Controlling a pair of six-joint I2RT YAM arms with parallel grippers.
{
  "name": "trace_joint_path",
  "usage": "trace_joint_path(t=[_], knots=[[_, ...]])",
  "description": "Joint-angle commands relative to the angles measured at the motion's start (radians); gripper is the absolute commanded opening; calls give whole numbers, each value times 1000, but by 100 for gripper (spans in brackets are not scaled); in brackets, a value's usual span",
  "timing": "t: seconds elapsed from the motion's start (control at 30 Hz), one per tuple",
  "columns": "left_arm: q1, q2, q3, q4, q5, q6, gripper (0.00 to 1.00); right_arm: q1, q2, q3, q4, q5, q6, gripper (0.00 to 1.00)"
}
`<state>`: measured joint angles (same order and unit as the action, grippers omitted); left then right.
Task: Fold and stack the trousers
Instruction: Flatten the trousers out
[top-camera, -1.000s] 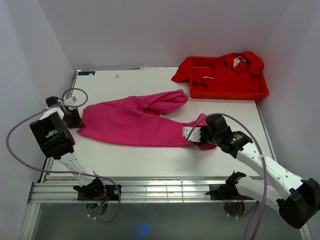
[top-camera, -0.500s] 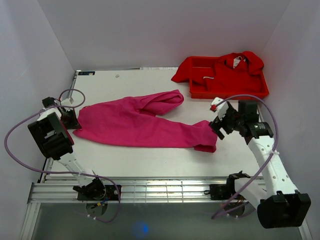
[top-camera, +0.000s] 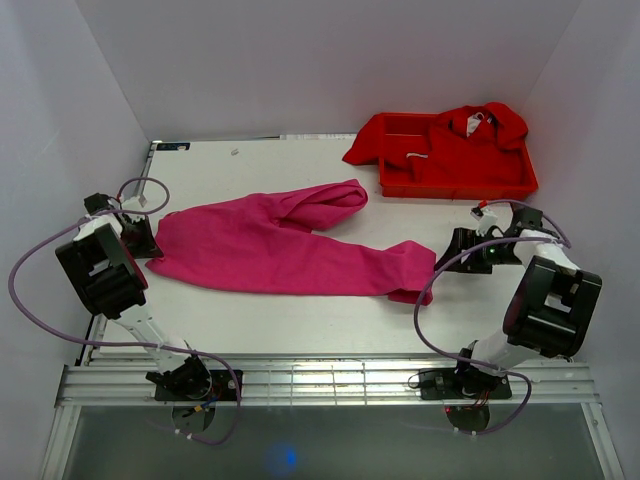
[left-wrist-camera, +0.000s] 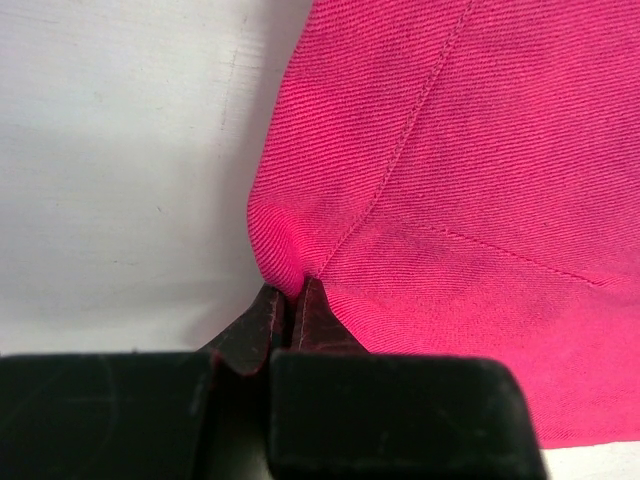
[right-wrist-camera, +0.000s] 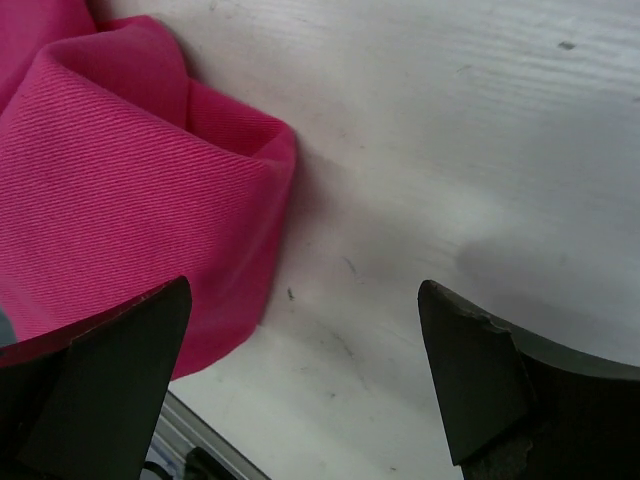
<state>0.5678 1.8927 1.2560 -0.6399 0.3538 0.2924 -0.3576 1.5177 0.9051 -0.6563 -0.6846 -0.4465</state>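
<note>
Magenta trousers (top-camera: 280, 245) lie spread across the table (top-camera: 300, 165), legs trailing right. The left gripper (left-wrist-camera: 290, 300) is clenched on their left corner; the right gripper (right-wrist-camera: 305, 300) gapes empty just beside a leg hem (right-wrist-camera: 270, 160). Smart play: bite that hem deep, both layers, then carry it leftward. Only the left wrist view shows the seam (left-wrist-camera: 400, 170) running into the pinch.

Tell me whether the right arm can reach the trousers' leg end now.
Probably yes: the right end effector sits open just beside the trousers, with only bare table between them.
</note>
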Motion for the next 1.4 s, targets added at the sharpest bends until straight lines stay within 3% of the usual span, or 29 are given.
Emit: trace_joint_path(t=[0.0,0.13,0.2,0.23,0.3,0.4,0.43,0.47,0.6,0.73,0.83,0.87,1.0,1.1,1.13,1.2,1.23,1.33,1.37], knots=[[12,3,17,-9,-26,4,0,15,4,-57,73,-171,152,100],[12,2,13,-6,-27,7,0,39,88,-107,135,-193,204,99],[12,2,11,-4,-24,1,0,43,116,-129,185,-199,229,90],[12,3,11,-4,-19,-1,0,45,143,-129,196,-207,245,74],[12,5,13,-4,-18,-9,0,46,171,-115,213,-213,262,60],[12,6,14,-4,-16,-6,0,40,159,-51,138,-222,237,30],[12,8,16,-4,-16,-4,0,36,147,-28,112,-216,220,10],[12,8,16,-4,-16,-4,0,31,130,-2,83,-205,186,8],[12,9,10,2,-12,1,0,17,14,147,-52,-89,98,8],[12,5,-4,16,-12,1,0,113,-80,230,-66,118,107,8],[12,3,-17,22,-19,1,0,319,-163,155,10,302,150,8],[12,3,-20,25,-21,1,0,468,-178,84,67,350,163,8],[12,-6,-32,28,-29,-1,0,808,-169,-50,176,644,253,8],[12,-10,-27,23,-33,2,0,978,-79,-63,172,663,284,10],[12,-10,-23,22,-35,2,0,1003,-56,-63,166,662,279,24],[12,-11,-17,16,-33,5,0,1026,-66,-60,162,613,253,43],[12,-7,-14,14,-33,5,0,1026,-100,-54,158,591,244,66],[12,-4,-7,9,-29,5,0,1017,-198,-8,127,504,172,89],[12,-4,-10,9,-27,7,0,985,-211,15,104,469,119,90]])
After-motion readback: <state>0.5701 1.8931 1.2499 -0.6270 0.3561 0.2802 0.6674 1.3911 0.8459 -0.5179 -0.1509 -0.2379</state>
